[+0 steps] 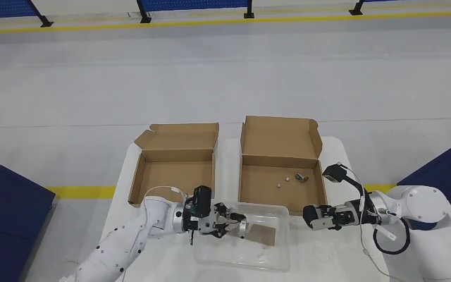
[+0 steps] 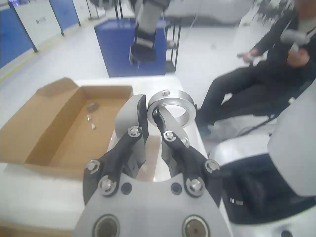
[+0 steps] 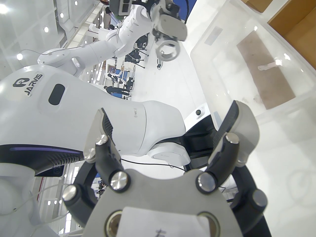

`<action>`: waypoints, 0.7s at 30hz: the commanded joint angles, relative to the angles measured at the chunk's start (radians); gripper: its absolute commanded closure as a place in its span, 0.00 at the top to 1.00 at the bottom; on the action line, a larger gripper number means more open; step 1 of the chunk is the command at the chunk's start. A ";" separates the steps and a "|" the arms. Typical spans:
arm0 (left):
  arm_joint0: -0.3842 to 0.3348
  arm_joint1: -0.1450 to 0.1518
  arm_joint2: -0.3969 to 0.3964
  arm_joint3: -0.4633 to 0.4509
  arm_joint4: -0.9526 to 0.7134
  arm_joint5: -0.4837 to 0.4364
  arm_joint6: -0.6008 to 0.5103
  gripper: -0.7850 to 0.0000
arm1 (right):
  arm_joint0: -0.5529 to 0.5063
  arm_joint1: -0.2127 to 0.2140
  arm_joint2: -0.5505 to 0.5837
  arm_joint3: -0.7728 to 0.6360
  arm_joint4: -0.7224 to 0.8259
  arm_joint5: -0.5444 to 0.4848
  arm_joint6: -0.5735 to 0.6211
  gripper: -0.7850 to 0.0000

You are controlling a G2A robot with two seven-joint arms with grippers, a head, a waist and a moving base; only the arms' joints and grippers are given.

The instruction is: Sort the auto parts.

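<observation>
A silver metal ring [image 2: 171, 107] with a threaded hole in its rim hangs in my left gripper [image 2: 149, 110], which is shut on it, one finger through the ring and one outside. In the top view this gripper [image 1: 229, 227] is above the back left part of a clear plastic bin [image 1: 282, 209]. The right wrist view shows the ring [image 3: 167, 50] hanging beside the bin [image 3: 212, 57]. My right gripper [image 3: 169, 122] is open and holds nothing; it hovers over the table just right of the bin [image 1: 310, 217].
Two open cardboard boxes stand behind the bin: the left box [image 1: 173, 176] looks bare, the right box [image 1: 282, 166] holds a few small metal parts [image 1: 301, 177]. A brown patch [image 3: 266, 70] with a small pale piece lies in the bin. Bare white table [image 1: 331, 254] lies at the right.
</observation>
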 commanded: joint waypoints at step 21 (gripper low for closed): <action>-0.037 0.012 0.091 -0.031 0.034 0.097 0.325 0.00 | 0.000 0.000 0.000 0.000 0.000 0.000 0.000 1.00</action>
